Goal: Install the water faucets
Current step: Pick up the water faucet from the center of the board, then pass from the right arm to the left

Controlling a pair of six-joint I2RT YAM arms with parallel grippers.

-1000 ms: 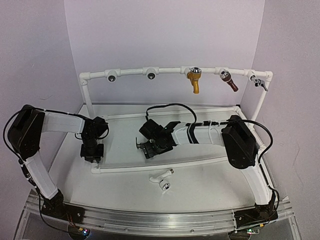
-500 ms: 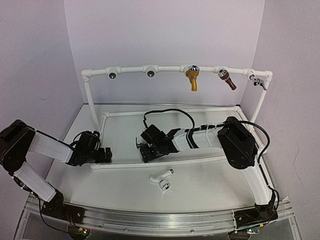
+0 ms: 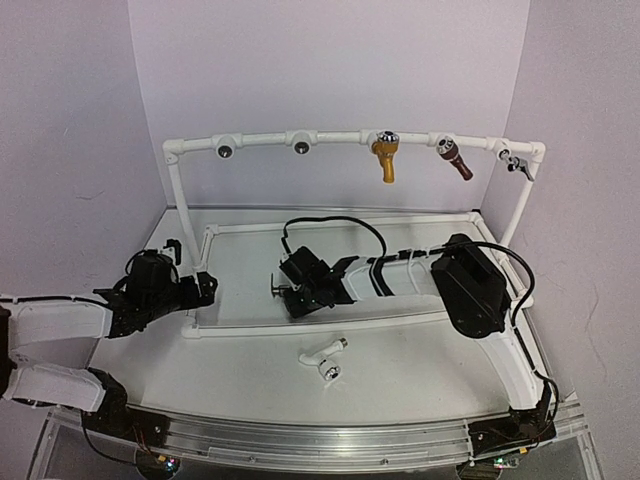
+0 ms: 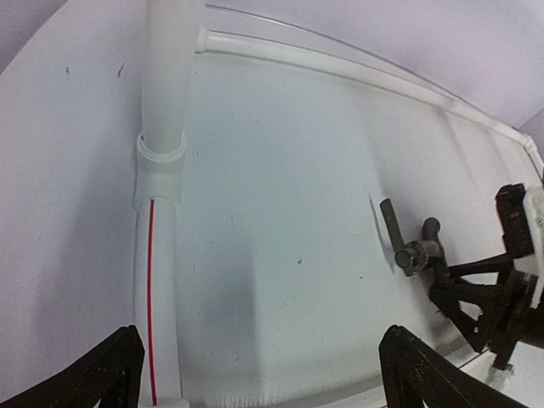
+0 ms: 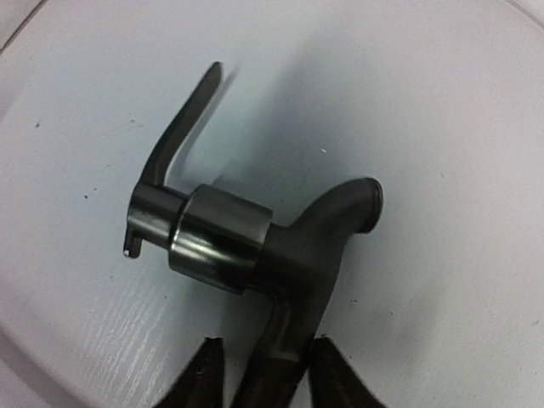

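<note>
The black faucet (image 3: 280, 290) with a thin lever lies on the white tray floor, also seen in the right wrist view (image 5: 280, 246) and the left wrist view (image 4: 416, 251). My right gripper (image 3: 300, 297) has its fingers closed in on either side of the faucet's stem (image 5: 265, 374). The white faucet (image 3: 323, 358) with a round knob end lies in front of the tray's near rail, with no gripper near it. My left gripper (image 3: 200, 290) hangs open and empty (image 4: 259, 382) at the tray's left end, beside the white pipe upright (image 4: 157, 212).
A white pipe frame spans the back with two bare sockets (image 3: 225, 152) (image 3: 301, 149). On it hang a gold tap (image 3: 386, 160), a brown tap (image 3: 455, 160) and a small grey one (image 3: 518, 166). The tray's near rail (image 3: 320, 328) runs between the arms.
My left arm has raised its hand, and its gripper has opened wide. My right gripper has closed in round the black faucet's stem.
</note>
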